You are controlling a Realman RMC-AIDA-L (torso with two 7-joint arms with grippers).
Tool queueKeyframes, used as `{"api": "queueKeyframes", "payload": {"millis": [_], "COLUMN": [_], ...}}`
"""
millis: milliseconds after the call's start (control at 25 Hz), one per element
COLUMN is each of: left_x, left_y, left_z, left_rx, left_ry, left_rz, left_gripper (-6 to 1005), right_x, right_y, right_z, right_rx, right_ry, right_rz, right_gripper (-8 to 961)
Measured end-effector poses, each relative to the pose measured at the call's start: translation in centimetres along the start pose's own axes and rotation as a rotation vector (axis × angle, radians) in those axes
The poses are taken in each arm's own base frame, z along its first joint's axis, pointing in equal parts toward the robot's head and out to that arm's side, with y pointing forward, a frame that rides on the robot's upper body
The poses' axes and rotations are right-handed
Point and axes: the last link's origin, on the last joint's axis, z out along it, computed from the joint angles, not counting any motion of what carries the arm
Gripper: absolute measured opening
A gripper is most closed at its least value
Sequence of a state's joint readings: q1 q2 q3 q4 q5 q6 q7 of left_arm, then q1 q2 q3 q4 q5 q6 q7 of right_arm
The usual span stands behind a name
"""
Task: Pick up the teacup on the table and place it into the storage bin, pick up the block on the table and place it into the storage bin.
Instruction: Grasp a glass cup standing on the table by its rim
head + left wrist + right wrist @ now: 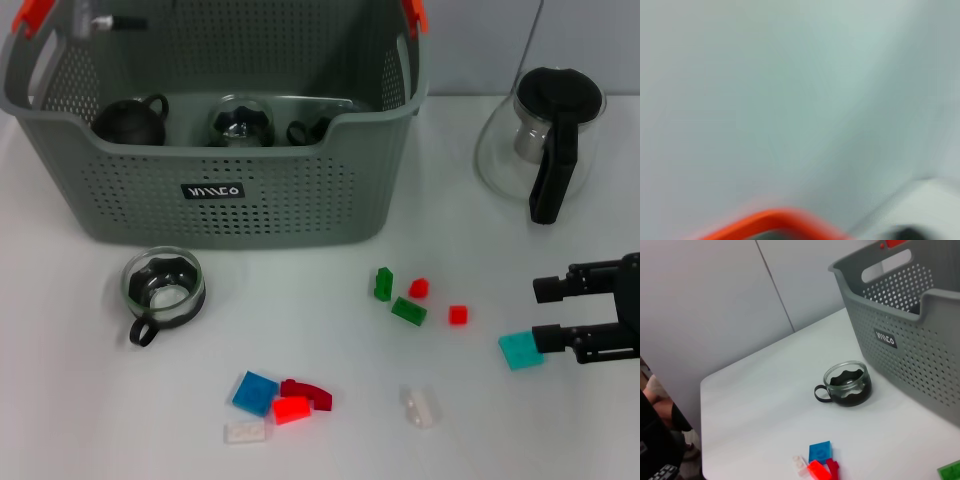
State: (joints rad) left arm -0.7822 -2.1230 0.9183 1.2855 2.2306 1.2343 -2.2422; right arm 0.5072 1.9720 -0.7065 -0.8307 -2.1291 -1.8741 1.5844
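Right gripper has its jaws spread, lower finger hovering above the teal block, which sits well right of the storage bin and nearer this arm, while the teacup sits just in front of the bin's left side.

The left wrist view is almost filled by a pale grey-green surface, smooth and without any detail; an orange-red curved band arches along the lower edge, blurred; beside it, in the lower corner, there is a lighter grey area and a small dark spot that I cannot identify; no tool is visible here.
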Motion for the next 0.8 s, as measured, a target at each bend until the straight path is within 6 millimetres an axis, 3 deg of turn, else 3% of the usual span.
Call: {"api": "queueKeyframes", "payload": {"millis": [200,320,360,400,600,800], "left_x": [-1.1,-2.4,-3.8,-3.8,-7.4,-11.3], "left_y": [4.8,6.3,7.0,7.0,7.2,7.0], "left_z": [-5.4,-7.1,-7.7,-7.7,-7.7,-6.3], "left_rx": [-0.303,-0.348,-0.381,-0.381,-0.400,-0.374], "left_ry": [0.061,0.023,-0.025,-0.025,-0.187,-0.463], "left_rz": [0.206,0.311,0.345,0.345,0.332,0.346], "left_gripper": [828,824,823,823,822,821], "right_x": [-0.2,-0.2,-0.2,-0.2,0.1,0.4], "right_y": [-0.2,-0.3,-0.3,-0.3,-0.1,-0.2], "right_z": [0.1,0.0,0.0,0.1,0.6,0.6], "right_rx": [0.008,0.015,0.017,0.016,0.002,0.011], "right_ry": [0.002,-0.002,-0.004,-0.004,-0.005,-0.008], "right_rz": [-0.006,-0.005,-0.004,-0.003,0.011,0.025], "right_gripper": [714,714,714,714,713,713]}}
